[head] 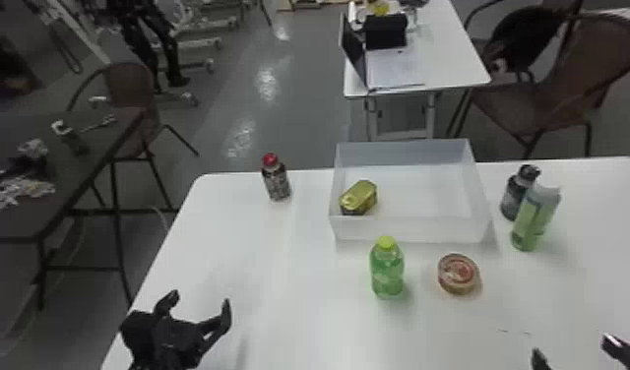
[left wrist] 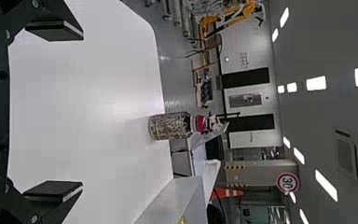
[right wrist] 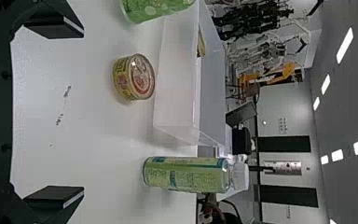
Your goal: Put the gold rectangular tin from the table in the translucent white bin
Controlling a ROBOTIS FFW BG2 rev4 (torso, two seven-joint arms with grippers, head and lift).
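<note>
The head view shows me the tin's point(head: 359, 197) whole lid, the right wrist view a gold sliver beyond the bin's point(head: 412, 230) wall; it lies inside, toward the near left corner, long axis slanting near-left to far-right, with left end effector point(head: 198, 300) and right end effector point(head: 573, 345) both open.

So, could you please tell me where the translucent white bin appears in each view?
Head view: bin, at the far edge of the white table, beyond the short green bottle.
Left wrist view: part of the bin, to the robot's right of the red-capped bottle.
Right wrist view: bin, just beyond the round can.
Shared landmark: white table.
</note>
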